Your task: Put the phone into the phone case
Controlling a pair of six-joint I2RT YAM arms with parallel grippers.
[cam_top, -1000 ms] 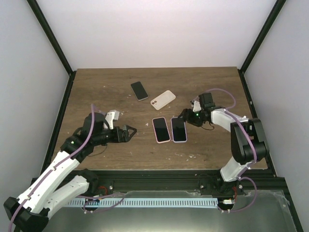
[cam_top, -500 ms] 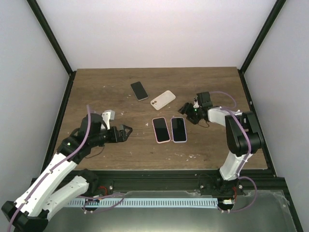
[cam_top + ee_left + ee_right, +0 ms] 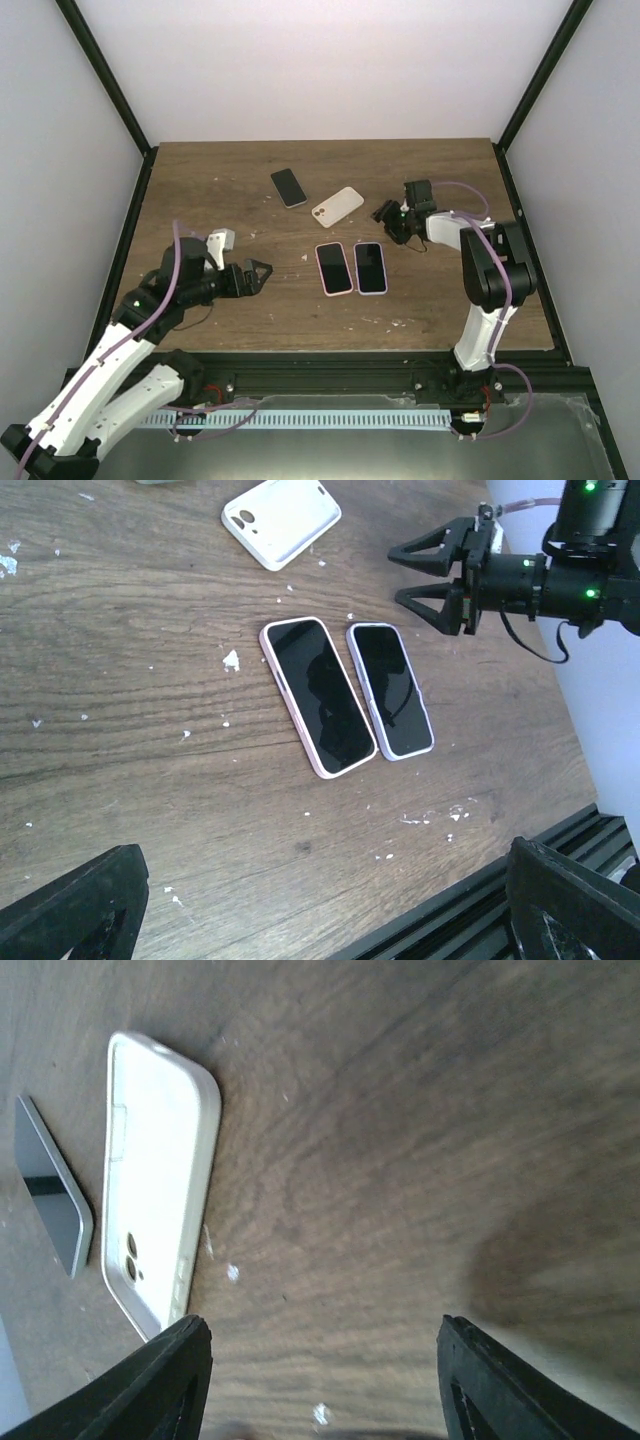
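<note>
A bare black phone (image 3: 289, 187) lies at the back of the table, and an empty white phone case (image 3: 337, 206) lies just right of it. In the right wrist view the case (image 3: 155, 1175) lies with its camera cutout toward me, the phone (image 3: 50, 1185) left of it. My right gripper (image 3: 384, 213) is open, low over the wood just right of the case, with nothing between its fingers (image 3: 160, 1385). My left gripper (image 3: 262, 270) stands wide open and empty, left of two cased phones.
A pink-cased phone (image 3: 318, 696) and a lilac-cased phone (image 3: 390, 690) lie side by side, screens up, mid-table. The right gripper (image 3: 425, 575) shows above them in the left wrist view. The black frame rail (image 3: 480, 900) runs along the near table edge.
My right gripper has moved away from the lilac-cased phone toward the back, nearer the white case. My left arm has drawn back a little to the left.
</note>
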